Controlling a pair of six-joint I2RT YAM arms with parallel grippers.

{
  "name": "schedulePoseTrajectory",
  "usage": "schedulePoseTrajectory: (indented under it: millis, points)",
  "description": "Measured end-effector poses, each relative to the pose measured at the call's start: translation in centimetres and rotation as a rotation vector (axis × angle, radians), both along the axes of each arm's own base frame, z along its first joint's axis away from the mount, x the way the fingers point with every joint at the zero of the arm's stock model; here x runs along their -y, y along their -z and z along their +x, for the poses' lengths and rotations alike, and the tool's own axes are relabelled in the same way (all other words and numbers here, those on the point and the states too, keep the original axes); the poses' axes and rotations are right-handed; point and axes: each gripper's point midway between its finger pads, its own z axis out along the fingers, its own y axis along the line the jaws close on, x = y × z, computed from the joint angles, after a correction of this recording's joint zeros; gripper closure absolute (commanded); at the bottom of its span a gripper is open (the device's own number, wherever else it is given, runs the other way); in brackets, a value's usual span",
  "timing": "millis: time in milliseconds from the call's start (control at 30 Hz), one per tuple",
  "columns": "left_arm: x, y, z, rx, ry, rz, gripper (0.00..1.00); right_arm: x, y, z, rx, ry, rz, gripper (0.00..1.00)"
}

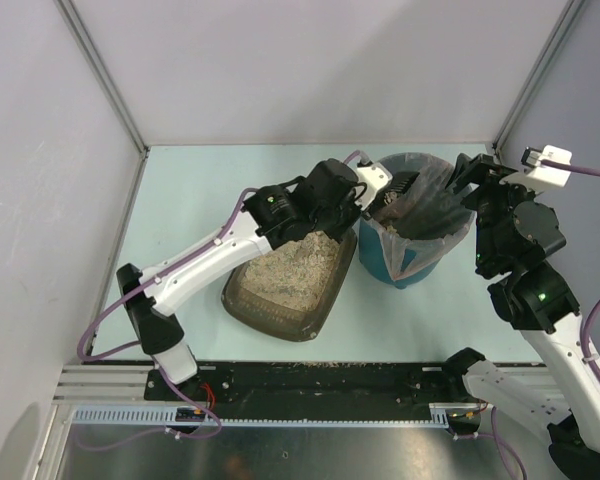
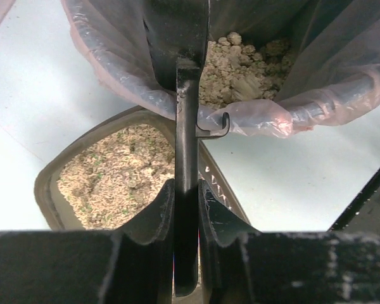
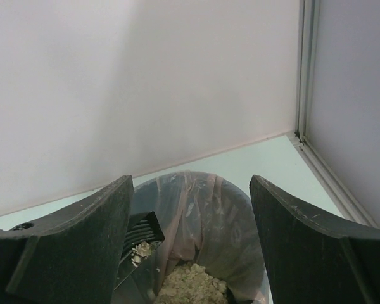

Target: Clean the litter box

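The litter box (image 1: 285,278), a shallow dark brown tray of beige grainy litter, lies left of the teal bin (image 1: 412,228); it also shows in the left wrist view (image 2: 107,180). My left gripper (image 1: 365,195) is shut on the black scoop's handle (image 2: 186,183) and holds the slotted scoop head (image 1: 401,184) over the bin's bag liner (image 2: 253,117). In the right wrist view the scoop head (image 3: 138,237) carries a few clumps above the litter clumps in the bag (image 3: 193,285). My right gripper (image 1: 467,180) is open and empty at the bin's right rim.
White enclosure walls stand at the back and both sides, with a metal corner post (image 3: 302,69) at the back right. A black rail (image 1: 320,380) runs along the near edge between the arm bases.
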Motion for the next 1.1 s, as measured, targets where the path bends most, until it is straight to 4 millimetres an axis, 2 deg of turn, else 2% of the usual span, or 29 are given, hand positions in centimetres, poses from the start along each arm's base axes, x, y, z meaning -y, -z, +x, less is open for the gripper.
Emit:
schedulePoseTrajectory:
  millis: [167,267,367,533,633,700,733,867,967,1033,1100]
  points:
    - [-0.5,-0.3,0.4,0.028,0.0,0.03,1.0,0.1,0.1,0.0,-0.002,0.002,0.0,0.21]
    - [-0.4,-1.2,0.4,0.037,0.002,0.022,1.0,0.1,0.1,-0.1,-0.001,0.001,0.006,0.21]
    - [-0.1,-3.2,0.5,0.06,0.002,-0.014,1.0,0.1,0.0,-0.1,0.002,0.0,0.01,0.21]
    - [0.3,-8.3,0.5,0.129,0.005,-0.123,1.0,0.2,0.0,-0.3,0.006,0.002,0.015,0.21]
    - [0.0,-9.3,0.1,0.14,0.011,-0.148,1.0,0.2,0.2,-0.2,0.001,0.001,0.017,0.21]
    - [-0.2,-8.8,-0.2,0.132,0.018,-0.144,1.0,0.1,0.4,-0.2,-0.003,0.001,0.017,0.21]
    - [-0.3,-7.9,-0.4,0.117,0.025,-0.13,1.0,0.1,0.5,-0.1,-0.005,0.001,0.018,0.21]
    - [-1.0,-2.1,-1.2,0.027,0.041,-0.013,1.0,0.1,0.7,0.0,-0.01,0.002,0.017,0.21]
    - [-1.3,1.5,-1.7,-0.027,0.048,0.062,1.0,0.1,0.8,0.0,-0.011,0.002,0.015,0.21]
    - [-1.3,1.8,-1.7,-0.031,0.049,0.069,1.0,0.1,0.8,0.0,-0.011,0.004,0.016,0.21]
    - [-1.2,1.4,-1.6,-0.024,0.048,0.061,1.0,0.2,0.8,0.0,-0.011,0.007,0.016,0.21]
